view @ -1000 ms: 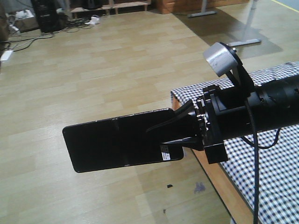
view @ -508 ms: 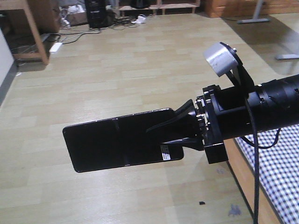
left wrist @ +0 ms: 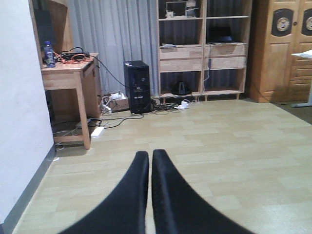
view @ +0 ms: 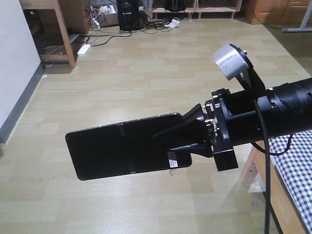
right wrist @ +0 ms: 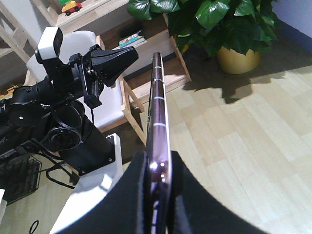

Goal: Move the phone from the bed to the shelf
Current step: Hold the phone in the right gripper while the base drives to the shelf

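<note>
Front view downward; wrist views along jaws; floor [view: 122,87] probably shared.

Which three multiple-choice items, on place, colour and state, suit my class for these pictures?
1. Where is the phone? A on a chair; B in the right claw, above the floor; C in a box.
2. What colour is the phone's sticker? A white; B red; C green.
3. How is the left claw? A shut, empty; B wide open; C holding a cup.
Answers: 1 B, the claw pinches the phone's end; 2 A, it shows white against black; 3 A, its tips nearly touch, nothing between.
</note>
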Controlling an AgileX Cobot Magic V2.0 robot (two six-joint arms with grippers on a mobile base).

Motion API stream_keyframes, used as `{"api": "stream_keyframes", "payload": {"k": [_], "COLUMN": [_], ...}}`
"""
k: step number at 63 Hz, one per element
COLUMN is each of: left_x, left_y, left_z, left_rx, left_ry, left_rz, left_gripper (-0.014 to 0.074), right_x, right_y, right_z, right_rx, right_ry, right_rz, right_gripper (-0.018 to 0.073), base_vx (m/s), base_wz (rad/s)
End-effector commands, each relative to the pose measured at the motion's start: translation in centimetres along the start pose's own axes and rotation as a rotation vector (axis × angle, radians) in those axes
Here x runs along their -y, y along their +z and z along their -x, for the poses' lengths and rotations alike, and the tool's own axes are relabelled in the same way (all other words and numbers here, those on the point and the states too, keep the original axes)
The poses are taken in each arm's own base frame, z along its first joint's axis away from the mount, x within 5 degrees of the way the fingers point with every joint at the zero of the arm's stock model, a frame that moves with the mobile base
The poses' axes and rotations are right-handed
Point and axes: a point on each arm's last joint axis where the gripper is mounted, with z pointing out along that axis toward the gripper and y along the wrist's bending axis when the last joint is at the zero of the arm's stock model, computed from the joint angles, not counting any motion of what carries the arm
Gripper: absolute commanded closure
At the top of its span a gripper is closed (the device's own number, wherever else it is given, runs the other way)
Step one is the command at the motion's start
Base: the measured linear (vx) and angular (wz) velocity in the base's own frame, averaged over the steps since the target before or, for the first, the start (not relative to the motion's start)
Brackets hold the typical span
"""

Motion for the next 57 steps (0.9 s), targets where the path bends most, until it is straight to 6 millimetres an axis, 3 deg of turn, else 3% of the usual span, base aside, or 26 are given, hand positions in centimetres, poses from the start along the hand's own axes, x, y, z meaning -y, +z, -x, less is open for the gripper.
{"api": "stream_keyframes", "payload": {"k": [1,57], "left_x": [-0.01,-0.01], "left_y": [-0.2,-0.2], "left_z": [1.52,1.52], "left_rx": [0.101,0.101], "left_ry": [-0.02,-0.02], "left_rz": [-0.002,-0.002], "left_gripper": [0.0595,0.0595], "right_x": [-1.95,-1.95], "right_y": [-0.78,-0.78], "right_z": [1.47,1.47], "right_rx": [0.081,0.081], "right_ry": [-0.027,-0.027], "right_rz": [0.095,0.095], "right_gripper": [0.0562,0.0562], "base_vx": [0.25,0.31], "base_wz": [0.14,0.06]}}
